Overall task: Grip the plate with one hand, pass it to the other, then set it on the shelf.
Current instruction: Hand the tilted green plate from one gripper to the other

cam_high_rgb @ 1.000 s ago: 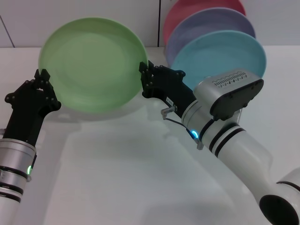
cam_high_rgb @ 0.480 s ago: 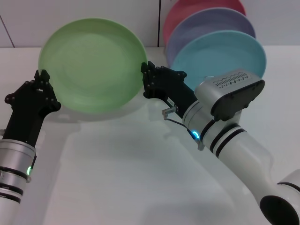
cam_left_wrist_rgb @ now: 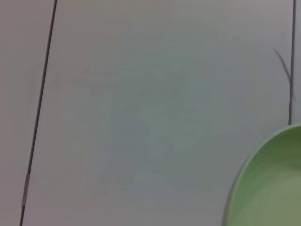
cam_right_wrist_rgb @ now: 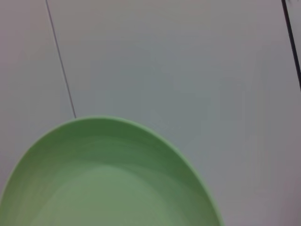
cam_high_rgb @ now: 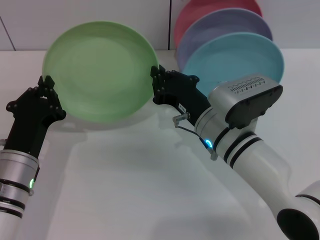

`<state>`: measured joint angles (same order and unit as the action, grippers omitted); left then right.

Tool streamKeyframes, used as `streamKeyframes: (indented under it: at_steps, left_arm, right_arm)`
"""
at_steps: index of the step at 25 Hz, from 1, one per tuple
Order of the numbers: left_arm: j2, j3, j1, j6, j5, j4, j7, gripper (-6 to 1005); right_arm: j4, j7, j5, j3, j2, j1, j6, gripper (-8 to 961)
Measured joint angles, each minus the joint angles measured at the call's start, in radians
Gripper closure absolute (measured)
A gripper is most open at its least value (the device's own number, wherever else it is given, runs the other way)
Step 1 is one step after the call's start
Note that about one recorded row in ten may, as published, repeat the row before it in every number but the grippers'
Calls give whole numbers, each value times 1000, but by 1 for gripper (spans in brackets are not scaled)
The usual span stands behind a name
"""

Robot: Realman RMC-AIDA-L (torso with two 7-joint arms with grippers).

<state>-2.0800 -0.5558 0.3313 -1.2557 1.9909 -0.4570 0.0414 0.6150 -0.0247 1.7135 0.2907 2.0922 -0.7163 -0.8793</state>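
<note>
Pinching plate (cam_high_rgb: 100,67) at opposite rim edges: left gripper (cam_high_rgb: 46,83) and right gripper (cam_high_rgb: 156,75), both clamped. Plate held tilted, face toward camera.

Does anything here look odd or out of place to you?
Only that the green plate is up off the white table, tilted on edge, with the left gripper and right gripper at opposite rims. Nothing looks spilled or broken.

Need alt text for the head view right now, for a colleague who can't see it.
A light-green plate is held upright above a white table, the left gripper at one edge, the right gripper at the other. Blue, lavender and red plates stand behind.
</note>
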Motion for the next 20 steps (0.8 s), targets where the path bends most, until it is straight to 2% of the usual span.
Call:
streamKeyframes:
  at_steps: [20]
  left_arm:
    - [0, 3, -1, -4, 0, 0, -2, 834]
  right_arm:
    - [0, 5, 0, 1, 0, 0, 3, 931]
